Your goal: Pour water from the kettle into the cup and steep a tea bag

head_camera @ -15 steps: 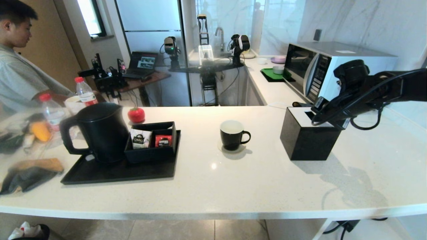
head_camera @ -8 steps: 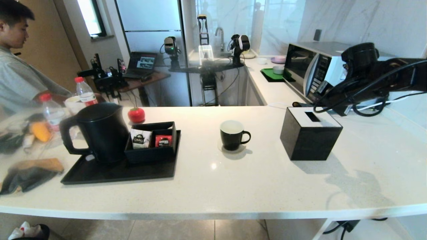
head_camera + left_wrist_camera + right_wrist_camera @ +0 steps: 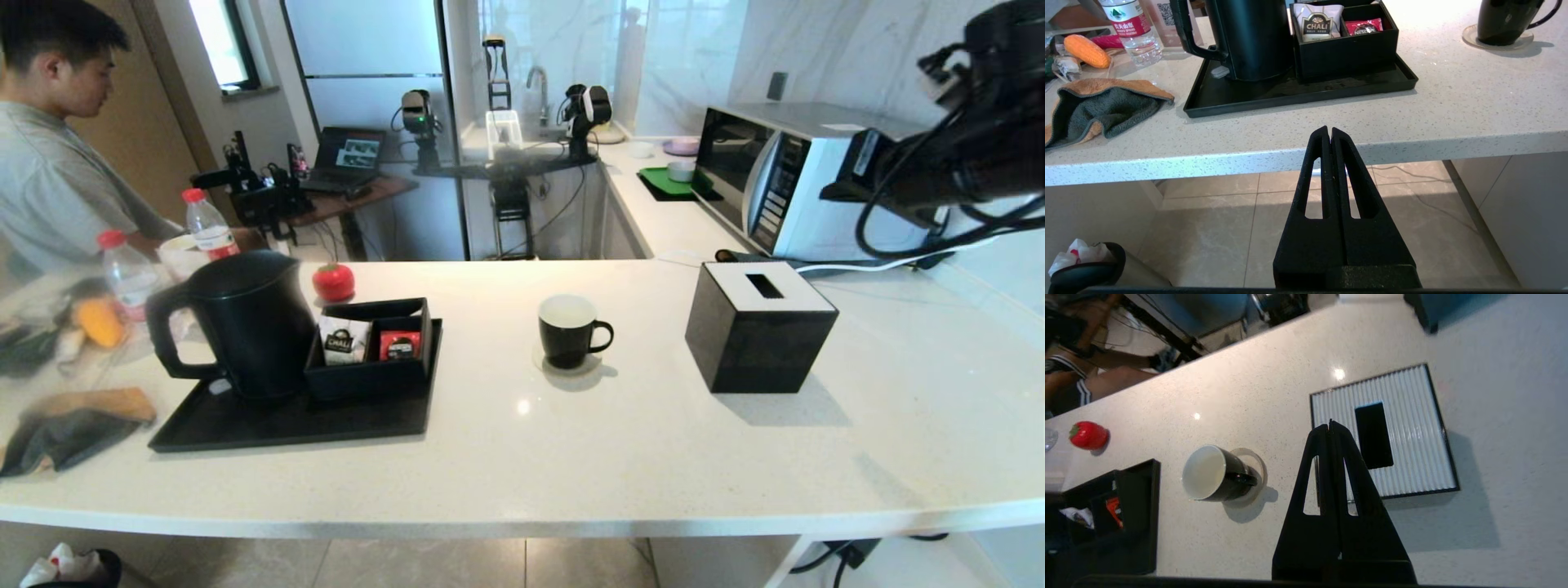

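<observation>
Left gripper [image 3: 1329, 132]: parked below the surface's near edge, over the floor tiles; jaws pressed together, nothing between them. Only the left wrist view shows it.
Surface [image 3: 571, 457]: white speckled top, carrying everything below.
Cloth [image 3: 1098, 108]: grey and orange, crumpled near the front edge on the robot's left.
Tray [image 3: 286, 425]: flat, black, left of centre.
Kettle [image 3: 245, 322]: upright on the tray's left part, lid on, loop handle turned to the robot's left.
Box [image 3: 371, 359]: black, two compartments, on the tray touching or just beside the kettle; the left wrist view reads a white CHALI packet [image 3: 1316, 22] in one and a red packet [image 3: 1363, 26] in the other.
Cup [image 3: 569, 329]: on a round coaster [image 3: 571, 363] mid-surface, well apart from the tray, ear handle to the robot's right. The right wrist view looks into its white inside; whether it holds liquid cannot be told.
Tissue box [image 3: 759, 327]: black, white ribbed top with a slot, right of the cup.
Right gripper [image 3: 1329, 425]: raised high above the tissue box; jaws closed flat together, empty. The head view shows its arm and fingers.
Tea bag: not made out in any view.
Red strawberry-shaped object [image 3: 334, 282]: behind the tray.
Bottles [image 3: 208, 224]: far left.
Microwave [image 3: 784, 175]: far right.
Person [image 3: 57, 163]: behind the surface, far left.
</observation>
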Motion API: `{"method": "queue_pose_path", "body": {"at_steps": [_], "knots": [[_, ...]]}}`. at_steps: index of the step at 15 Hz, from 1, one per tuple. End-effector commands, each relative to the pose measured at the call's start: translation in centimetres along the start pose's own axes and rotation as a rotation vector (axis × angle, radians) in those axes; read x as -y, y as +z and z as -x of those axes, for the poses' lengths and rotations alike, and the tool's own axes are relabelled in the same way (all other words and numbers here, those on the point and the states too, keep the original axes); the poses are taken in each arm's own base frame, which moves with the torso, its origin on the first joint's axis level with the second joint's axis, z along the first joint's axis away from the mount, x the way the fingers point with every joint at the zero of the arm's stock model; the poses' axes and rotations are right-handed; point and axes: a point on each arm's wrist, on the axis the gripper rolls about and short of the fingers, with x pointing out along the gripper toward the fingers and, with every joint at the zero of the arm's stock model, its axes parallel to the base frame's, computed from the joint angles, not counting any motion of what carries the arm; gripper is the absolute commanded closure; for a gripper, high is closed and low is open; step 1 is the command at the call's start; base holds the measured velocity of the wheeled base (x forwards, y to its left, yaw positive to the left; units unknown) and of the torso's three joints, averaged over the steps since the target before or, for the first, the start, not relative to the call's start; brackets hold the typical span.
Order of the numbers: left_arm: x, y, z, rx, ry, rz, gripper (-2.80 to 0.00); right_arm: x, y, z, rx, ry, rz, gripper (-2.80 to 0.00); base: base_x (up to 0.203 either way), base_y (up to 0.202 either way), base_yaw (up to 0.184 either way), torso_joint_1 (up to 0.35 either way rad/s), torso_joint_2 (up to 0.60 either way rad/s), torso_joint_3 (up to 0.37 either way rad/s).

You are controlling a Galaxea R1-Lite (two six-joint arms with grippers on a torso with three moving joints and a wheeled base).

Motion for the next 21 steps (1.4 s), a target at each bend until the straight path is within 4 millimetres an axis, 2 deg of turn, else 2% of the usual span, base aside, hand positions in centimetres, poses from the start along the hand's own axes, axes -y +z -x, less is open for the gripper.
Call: {"method": "queue_pose_path", "body": {"at_steps": [1, 3, 6, 7, 11, 13, 15, 19, 21], "knots": [[0.0, 0.0, 0.0, 0.0, 0.0, -0.001, 0.0, -0.6, 0.4, 8.5, 0.184, 0.076, 0.047, 0.0, 0.0, 0.0, 0.0, 0.0, 0.0, 0.0], [0.0, 0.0, 0.0, 0.0, 0.0, -0.001, 0.0, 0.6, -2.2, 11.3, 0.261, 0.089, 0.125, 0.0, 0.0, 0.0, 0.0, 0.0, 0.0, 0.0], [0.0, 0.0, 0.0, 0.0, 0.0, -0.001, 0.0, 3.3, -8.4, 15.1, 0.317, 0.081, 0.254, 0.0, 0.0, 0.0, 0.0, 0.0, 0.0, 0.0], [0.0, 0.0, 0.0, 0.0, 0.0, -0.001, 0.0, 4.4, -11.2, 16.3, 0.321, 0.079, 0.304, 0.0, 0.0, 0.0, 0.0, 0.0, 0.0, 0.0], [0.0, 0.0, 0.0, 0.0, 0.0, 0.0, 0.0, 8.4, -21.5, 19.2, 0.319, 0.063, 0.49, 0.0, 0.0, 0.0, 0.0, 0.0, 0.0, 0.0], [0.0, 0.0, 0.0, 0.0, 0.0, 0.0, 0.0, 9.5, -24.9, 21.0, 0.389, 0.099, 0.546, 0.0, 0.0, 0.0, 0.0, 0.0, 0.0, 0.0], [0.0, 0.0, 0.0, 0.0, 0.0, -0.001, 0.0, 11.3, -28.9, 21.2, 0.383, 0.066, 0.572, 0.0, 0.0, 0.0, 0.0, 0.0, 0.0, 0.0], [0.0, 0.0, 0.0, 0.0, 0.0, 0.001, 0.0, 12.6, -32.8, 23.2, 0.387, 0.071, 0.507, 0.0, 0.0, 0.0, 0.0, 0.0, 0.0, 0.0], [0.0, 0.0, 0.0, 0.0, 0.0, 0.001, 0.0, 13.2, -33.8, 23.1, 0.367, -0.039, 0.475, 0.0, 0.0, 0.0, 0.0, 0.0, 0.0, 0.0]]}}
